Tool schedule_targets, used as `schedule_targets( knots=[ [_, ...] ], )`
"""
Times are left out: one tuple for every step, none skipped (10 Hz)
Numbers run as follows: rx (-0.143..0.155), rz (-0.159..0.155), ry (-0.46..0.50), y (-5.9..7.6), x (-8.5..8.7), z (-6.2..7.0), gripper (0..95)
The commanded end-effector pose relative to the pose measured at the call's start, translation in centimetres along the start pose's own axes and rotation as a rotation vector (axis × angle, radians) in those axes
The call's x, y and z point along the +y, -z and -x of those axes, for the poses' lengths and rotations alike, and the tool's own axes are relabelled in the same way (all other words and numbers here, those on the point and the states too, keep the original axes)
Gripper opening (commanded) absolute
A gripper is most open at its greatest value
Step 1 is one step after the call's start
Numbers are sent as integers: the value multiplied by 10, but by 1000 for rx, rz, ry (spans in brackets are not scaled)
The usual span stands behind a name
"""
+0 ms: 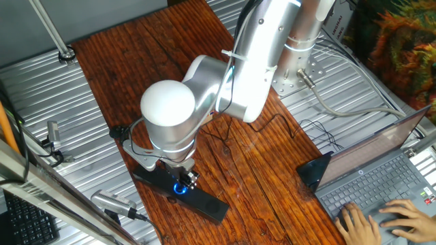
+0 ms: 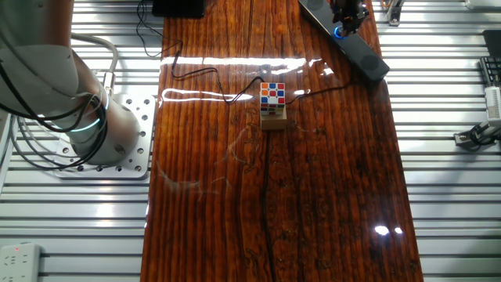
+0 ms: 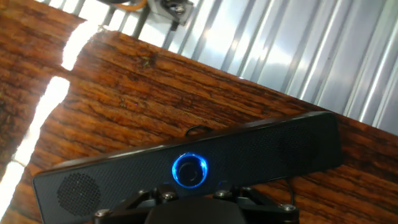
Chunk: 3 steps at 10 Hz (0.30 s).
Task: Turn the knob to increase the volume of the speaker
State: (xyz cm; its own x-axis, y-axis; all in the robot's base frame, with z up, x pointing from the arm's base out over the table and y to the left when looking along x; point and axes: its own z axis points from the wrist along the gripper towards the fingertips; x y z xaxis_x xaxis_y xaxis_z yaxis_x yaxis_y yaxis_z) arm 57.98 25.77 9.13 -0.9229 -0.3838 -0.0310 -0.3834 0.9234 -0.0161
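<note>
The gripper (image 1: 185,178) hovers right over the knob (image 3: 189,170), glowing blue at the middle of the speaker (image 3: 267,152) near the wooden table's (image 2: 313,196) edge; whether its fingers are open is unclear.
</note>
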Motion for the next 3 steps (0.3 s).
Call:
schedule_targets(
  knots=[
    [-3,-14,70,0,0,0,380],
    [-6,-8,76,0,0,0,380],
    [-6,-8,77,0,0,0,380]
  ],
)
